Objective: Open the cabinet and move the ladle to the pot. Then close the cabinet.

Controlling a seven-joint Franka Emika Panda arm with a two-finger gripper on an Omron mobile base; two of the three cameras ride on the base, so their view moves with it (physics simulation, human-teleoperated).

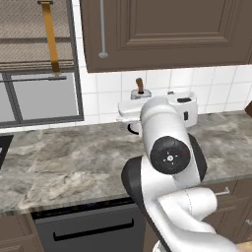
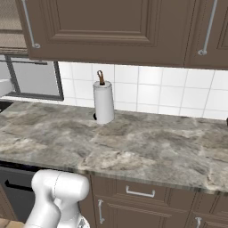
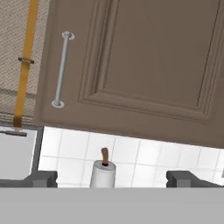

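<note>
Matt brown wooden cabinet (image 3: pixel 144 65), brushed metal handle (image 3: pixel 61 70), veined stone counter (image 2: pixel 133 147), glossy wall tiles (image 2: pixel 151 89)

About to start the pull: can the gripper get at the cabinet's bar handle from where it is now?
Probably yes. The gripper is open, the cabinet door is shut, and its handle hangs clear above the paper towel roll.

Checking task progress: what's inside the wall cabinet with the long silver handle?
Cannot be seen. The cabinet door is closed, its bar handle untouched, hiding any contents. Below it stands a paper towel roll on the counter.
</note>
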